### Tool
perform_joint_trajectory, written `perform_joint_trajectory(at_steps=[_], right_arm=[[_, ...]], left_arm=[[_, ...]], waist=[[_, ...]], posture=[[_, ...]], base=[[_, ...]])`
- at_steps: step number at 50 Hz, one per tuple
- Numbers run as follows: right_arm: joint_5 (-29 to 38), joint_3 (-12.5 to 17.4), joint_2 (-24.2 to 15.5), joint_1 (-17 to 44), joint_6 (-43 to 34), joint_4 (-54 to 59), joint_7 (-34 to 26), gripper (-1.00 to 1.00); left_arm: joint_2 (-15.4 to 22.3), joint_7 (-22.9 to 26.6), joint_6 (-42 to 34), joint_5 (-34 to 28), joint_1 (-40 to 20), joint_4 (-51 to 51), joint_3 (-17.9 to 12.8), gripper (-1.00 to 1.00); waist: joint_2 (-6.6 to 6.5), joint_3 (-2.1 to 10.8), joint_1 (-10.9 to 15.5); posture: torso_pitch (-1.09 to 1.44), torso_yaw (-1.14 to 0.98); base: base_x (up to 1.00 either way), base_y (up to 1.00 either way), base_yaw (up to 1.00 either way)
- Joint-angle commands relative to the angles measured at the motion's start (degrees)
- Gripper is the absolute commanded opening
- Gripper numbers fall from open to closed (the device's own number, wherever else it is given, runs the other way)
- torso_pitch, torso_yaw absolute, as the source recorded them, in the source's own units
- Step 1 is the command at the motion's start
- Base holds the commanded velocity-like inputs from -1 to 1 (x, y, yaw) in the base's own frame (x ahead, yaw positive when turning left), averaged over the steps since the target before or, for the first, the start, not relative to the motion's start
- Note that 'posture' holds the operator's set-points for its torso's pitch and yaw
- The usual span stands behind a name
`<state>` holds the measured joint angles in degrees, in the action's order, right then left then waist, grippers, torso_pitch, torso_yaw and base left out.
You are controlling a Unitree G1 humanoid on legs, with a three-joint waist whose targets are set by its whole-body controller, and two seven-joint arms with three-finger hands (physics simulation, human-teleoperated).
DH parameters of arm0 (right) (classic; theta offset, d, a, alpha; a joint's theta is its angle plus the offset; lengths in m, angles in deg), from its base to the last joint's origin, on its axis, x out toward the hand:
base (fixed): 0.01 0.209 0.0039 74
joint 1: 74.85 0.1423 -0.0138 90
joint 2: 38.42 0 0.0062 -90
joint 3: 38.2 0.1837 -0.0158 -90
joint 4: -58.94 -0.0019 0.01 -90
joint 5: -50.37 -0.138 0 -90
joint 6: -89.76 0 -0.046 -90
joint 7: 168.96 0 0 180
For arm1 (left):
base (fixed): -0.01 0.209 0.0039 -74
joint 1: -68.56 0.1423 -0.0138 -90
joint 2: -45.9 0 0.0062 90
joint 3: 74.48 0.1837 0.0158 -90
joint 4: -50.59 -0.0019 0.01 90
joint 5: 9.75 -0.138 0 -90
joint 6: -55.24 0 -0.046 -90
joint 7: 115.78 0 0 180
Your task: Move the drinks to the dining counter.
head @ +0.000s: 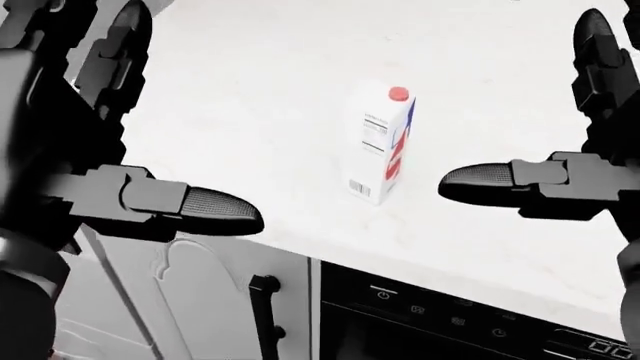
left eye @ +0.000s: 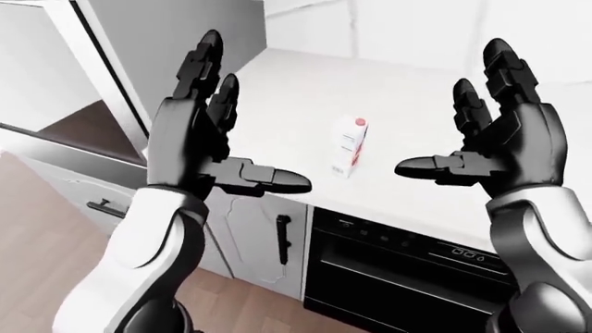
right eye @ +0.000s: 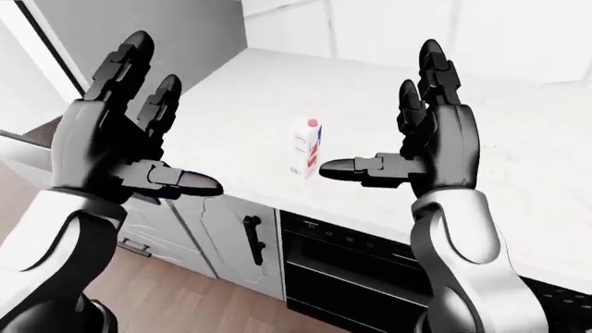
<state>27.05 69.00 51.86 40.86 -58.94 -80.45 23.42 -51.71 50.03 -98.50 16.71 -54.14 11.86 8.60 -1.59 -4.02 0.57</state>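
Up on the white counter (left eye: pixel 407 90) in the left-eye view, a milk carton (left eye: pixel 350 146) with a red cap stands upright, a little way in from the near edge. The left hand (left eye: pixel 189 142) is raised with its fingers (left eye: pixel 199 66) spread straight up and its thumb pointing right toward the carton, holding nothing. The right hand (left eye: pixel 509 135) mirrors it, fingers up, thumb pointing left, also empty. The carton sits in the gap between the two thumb tips, farther off than either and touching neither. Below the counter are a white cabinet door (left eye: pixel 264 232) with a dark handle and, to its right, a black dishwasher (left eye: pixel 398 267).

Next, the head view looks down more steeply. The carton (head: pixel 380 142) stands upright near the middle, between the left thumb (head: pixel 200 206) and the right thumb (head: pixel 490 178), nearer the right one, with bare counter on both sides. The dishwasher's control strip (head: pixel 440 311) runs along the bottom.

Finally, the right-eye view shows the carton (right eye: pixel 305 147) just left of the right thumb tip (right eye: pixel 338 168), which appears almost to meet it, though the other views show them apart. Both hands are wide open.
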Motion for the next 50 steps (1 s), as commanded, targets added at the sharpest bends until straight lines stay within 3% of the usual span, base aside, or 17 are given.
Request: perform_joint_trajectory(at_steps=[1, 6, 8, 10, 12, 14, 20, 29, 39, 50], right_arm=[[0.1, 1.3, -1.0, 1.4, 2.2, -1.2, 0.4, 1.0], [-0.6, 2.0, -1.1, 0.2, 3.2, -0.6, 0.6, 1.0], [-1.1, 2.4, -1.3, 0.0, 3.3, -0.4, 0.7, 1.0], [-1.3, 2.5, -1.5, -0.2, 3.9, 0.1, 0.7, 1.0], [-1.7, 2.9, -1.8, -0.4, 3.9, 0.1, 0.8, 1.0], [-2.6, 4.0, -2.4, -0.4, 3.5, 0.1, 0.9, 1.0], [-4.6, 5.7, -4.1, -0.9, 3.7, 0.6, 1.7, 1.0], [-4.6, 5.7, -4.6, -1.8, 5.0, 1.2, 1.8, 1.0], [-4.7, 5.8, -4.7, -2.1, 5.5, 1.8, 1.8, 1.0], [-4.2, 5.6, -4.2, -3.0, 6.8, 2.5, 1.4, 1.0]], left_arm=[[-0.1, 0.4, 2.0, -0.4, -2.0, 1.3, 0.9, 1.0], [-0.7, 2.2, 4.6, -3.6, -1.3, -1.4, 2.9, 1.0], [-1.1, 3.0, 5.0, -4.6, -1.8, -2.6, 3.0, 1.0], [-1.2, 4.0, 6.5, -6.7, -1.7, -4.4, 4.0, 1.0], [-1.7, 5.1, 7.7, -8.5, -2.1, -6.3, 4.6, 1.0], [-2.3, 6.4, 9.0, -10.7, -2.4, -8.5, 5.5, 1.0], [-4.4, 9.4, 10.7, -16.1, -4.2, -13.1, 7.5, 1.0], [-7.2, 15.2, 17.0, -24.5, -3.3, -22.6, 10.5, 1.0], [-9.7, 23.2, 17.7, -32.5, -1.0, -24.0, 13.7, 1.0], [-13.6, 26.4, 24.6, -38.7, -1.1, -33.7, 15.0, 1.0]], waist=[[-0.5, 1.67, -0.5], [1.44, 0.67, -0.4], [2.58, 1.07, 0.0], [4.9, 2.03, 0.6], [4.03, 1.88, 0.8], [3.76, 2.64, 0.9], [3.34, 3.16, 0.7], [3.62, 3.55, 0.4], [4.0, 3.25, 0.3], [4.55, 3.13, 0.5]], posture=[[0.0, 0.0], [0.0, 0.0], [0.0, 0.0], [0.0, 0.0], [0.0, 0.0], [0.0, 0.0], [0.0, 0.0], [0.0, 0.0], [0.0, 0.0], [0.0, 0.0]], base=[[0.0, 0.0, 0.0], [0.0, 0.0, 0.0], [0.0, 0.0, 0.0], [0.0, 0.0, 0.0], [0.0, 0.0, 0.0], [0.0, 0.0, 0.0], [0.0, 0.0, 0.0], [0.0, 0.0, 0.0], [0.0, 0.0, 0.0], [0.0, 0.0, 0.0]])
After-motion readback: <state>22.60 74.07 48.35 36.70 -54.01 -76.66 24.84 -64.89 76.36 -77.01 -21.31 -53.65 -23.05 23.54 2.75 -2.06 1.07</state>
